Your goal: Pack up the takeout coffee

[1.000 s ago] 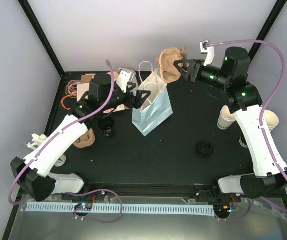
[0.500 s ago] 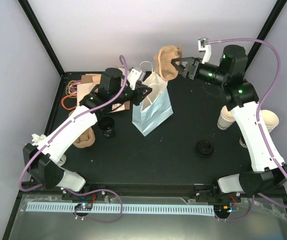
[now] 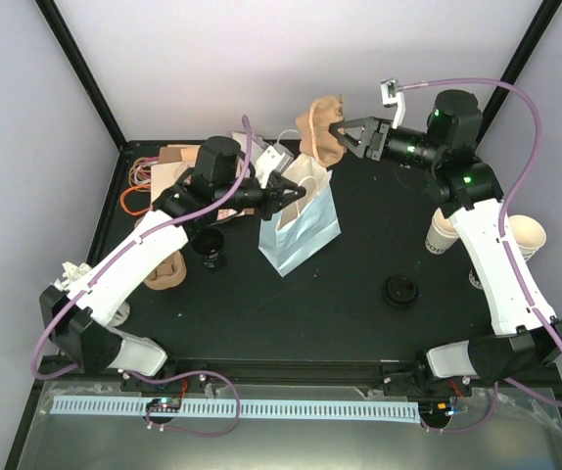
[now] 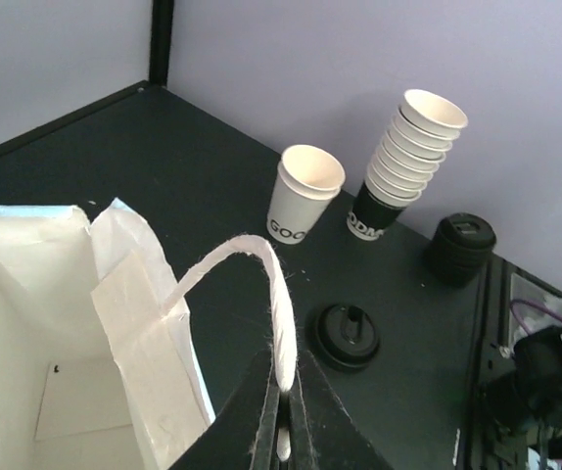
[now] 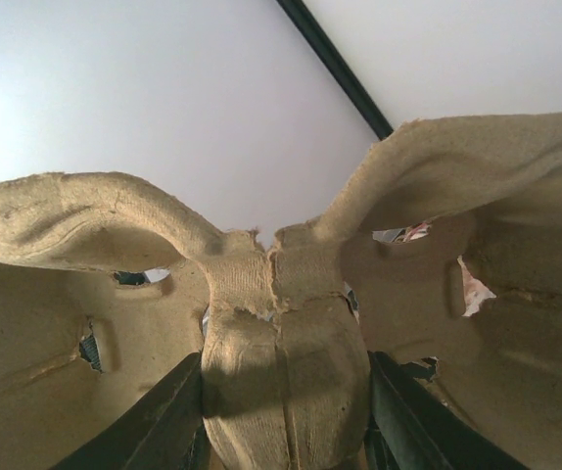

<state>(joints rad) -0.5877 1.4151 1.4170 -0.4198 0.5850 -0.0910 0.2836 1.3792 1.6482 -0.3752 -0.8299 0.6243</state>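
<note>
The takeout coffee point(image 3: 399, 289) is the dark lidded cup on the table left of the bag; the black lid right of the bag is just a loose lid. My left gripper point(image 3: 299, 188) point(image 4: 283, 387) is shut on the white cord handle point(image 4: 261, 257) of the pale paper bag point(image 3: 301, 225) point(image 4: 66, 323), which stands open. My right gripper point(image 3: 342, 132) point(image 5: 286, 392) is raised behind the bag. It is shut on the centre ridge of a brown pulp cup carrier point(image 3: 318, 125) point(image 5: 281, 333).
Two nested cream cups point(image 4: 304, 193) and a stack of cups point(image 4: 410, 157) stand at the right edge near the right arm, with a pile of black lids point(image 4: 460, 249) beside them. The takeout coffee point(image 3: 210, 250) and a second carrier point(image 3: 166, 271) sit left of the bag.
My left gripper moved right to the bag and shut on its handle. My right gripper carried the pulp carrier slightly left.
</note>
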